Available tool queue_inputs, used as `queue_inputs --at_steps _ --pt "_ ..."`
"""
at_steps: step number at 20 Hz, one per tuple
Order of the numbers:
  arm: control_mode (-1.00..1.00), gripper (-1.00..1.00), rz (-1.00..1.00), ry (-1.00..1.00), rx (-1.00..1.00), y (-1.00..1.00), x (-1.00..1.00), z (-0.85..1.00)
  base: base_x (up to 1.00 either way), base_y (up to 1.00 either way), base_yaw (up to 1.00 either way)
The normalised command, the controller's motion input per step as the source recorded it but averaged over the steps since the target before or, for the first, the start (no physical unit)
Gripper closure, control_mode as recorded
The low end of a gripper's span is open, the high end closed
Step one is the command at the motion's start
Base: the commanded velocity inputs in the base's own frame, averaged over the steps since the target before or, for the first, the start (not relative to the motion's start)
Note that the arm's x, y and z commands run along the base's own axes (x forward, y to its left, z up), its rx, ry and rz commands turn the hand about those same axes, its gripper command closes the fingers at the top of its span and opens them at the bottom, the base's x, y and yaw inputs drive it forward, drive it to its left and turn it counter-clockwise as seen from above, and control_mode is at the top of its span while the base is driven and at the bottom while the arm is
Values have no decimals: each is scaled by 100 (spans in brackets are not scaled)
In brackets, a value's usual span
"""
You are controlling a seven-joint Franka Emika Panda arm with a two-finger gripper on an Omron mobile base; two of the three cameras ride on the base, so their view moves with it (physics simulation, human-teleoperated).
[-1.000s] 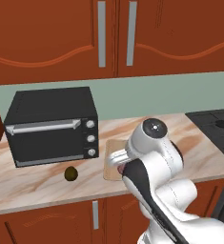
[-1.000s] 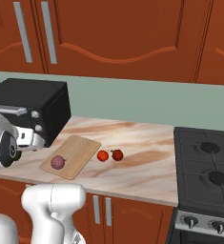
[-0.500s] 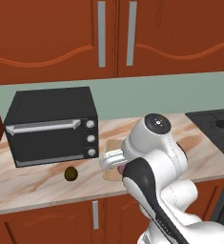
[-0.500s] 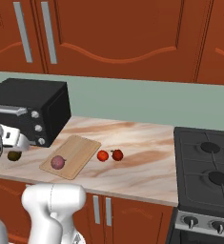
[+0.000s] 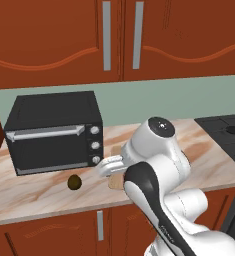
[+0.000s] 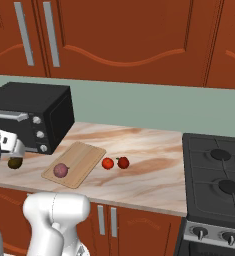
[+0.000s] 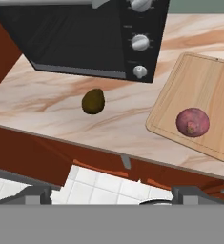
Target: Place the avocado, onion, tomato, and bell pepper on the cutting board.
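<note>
Onion point(image 7: 192, 122): on the cutting board point(image 7: 213, 86)
Avocado point(image 7: 93, 101): on the counter point(image 7: 46, 102) – before the toaster oven point(image 7: 80, 38)
Tomato point(image 6: 107, 163): beside bell pepper point(image 6: 122, 162)
Pincer: open

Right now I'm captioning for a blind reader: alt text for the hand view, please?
An avocado lies on the marble counter before a black toaster oven. Right of it, a red onion rests on a wooden cutting board.
</note>
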Motion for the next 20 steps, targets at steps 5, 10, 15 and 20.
queue_inputs --at_steps 5,10,15,20 --pt "-100 -100 0 0 0 37 19 -6 0 0 0" --pt "-100 -100 0 0 0 24 36 0 0 0 0" --pt "-100 -100 0 0 0 13 25 -8 0 0 0" --pt "-100 -100 0 0 0 16 14 -33 0 0 0"
